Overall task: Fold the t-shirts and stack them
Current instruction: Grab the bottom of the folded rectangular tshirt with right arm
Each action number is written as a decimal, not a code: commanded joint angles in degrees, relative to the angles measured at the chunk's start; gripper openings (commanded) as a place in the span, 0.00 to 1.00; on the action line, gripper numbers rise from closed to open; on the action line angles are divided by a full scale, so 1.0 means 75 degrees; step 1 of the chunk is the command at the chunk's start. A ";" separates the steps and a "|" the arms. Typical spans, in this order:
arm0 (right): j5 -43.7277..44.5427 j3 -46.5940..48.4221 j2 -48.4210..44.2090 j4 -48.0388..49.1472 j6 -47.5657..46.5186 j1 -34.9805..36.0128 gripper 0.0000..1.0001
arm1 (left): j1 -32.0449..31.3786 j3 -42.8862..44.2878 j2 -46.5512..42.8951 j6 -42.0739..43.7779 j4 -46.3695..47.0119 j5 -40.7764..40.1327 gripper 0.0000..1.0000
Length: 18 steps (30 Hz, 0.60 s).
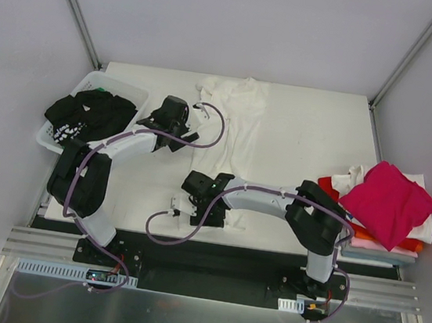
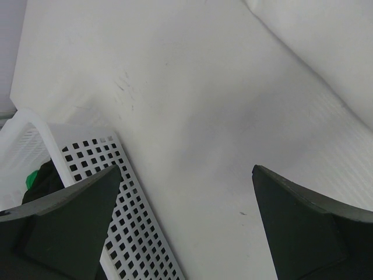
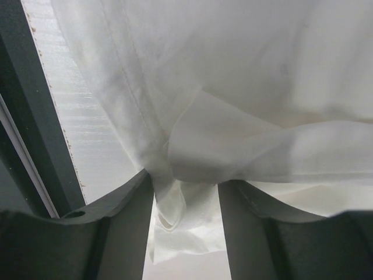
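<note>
A white t-shirt point(image 1: 236, 125) lies stretched from the table's far edge toward the near edge. My right gripper point(image 1: 194, 202) is at its near end. In the right wrist view the right gripper point(image 3: 185, 181) is closing on a bunched fold of the white t-shirt point(image 3: 233, 87) between its fingers. My left gripper point(image 1: 178, 117) hangs open beside the shirt's left side. In the left wrist view the left gripper point(image 2: 186, 169) holds nothing over bare table, with the white t-shirt point(image 2: 326, 46) at upper right. A magenta t-shirt point(image 1: 388, 202) tops a stack at right.
A white plastic basket point(image 1: 122, 87) at the far left holds a black t-shirt point(image 1: 88, 114) with white print; the basket point(image 2: 128, 221) lies close to the left finger. Orange, red and white shirts lie under the magenta one. The white table point(image 1: 323, 127) ends near the stack.
</note>
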 commanded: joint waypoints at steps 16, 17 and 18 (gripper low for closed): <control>-0.0633 -0.0086 0.0539 -0.0317 0.0135 0.0505 0.01 | 0.0260 -0.0210 -0.0459 -0.0076 0.0157 -0.0047 0.96; -0.0599 -0.0062 0.0411 -0.0422 0.0170 0.0517 0.01 | 0.0272 -0.0221 -0.0447 -0.0076 0.0157 -0.0047 0.96; -0.0471 -0.0038 0.0340 -0.0458 0.0159 0.0529 0.01 | 0.0295 -0.0245 -0.0459 -0.0111 0.0181 -0.0024 0.97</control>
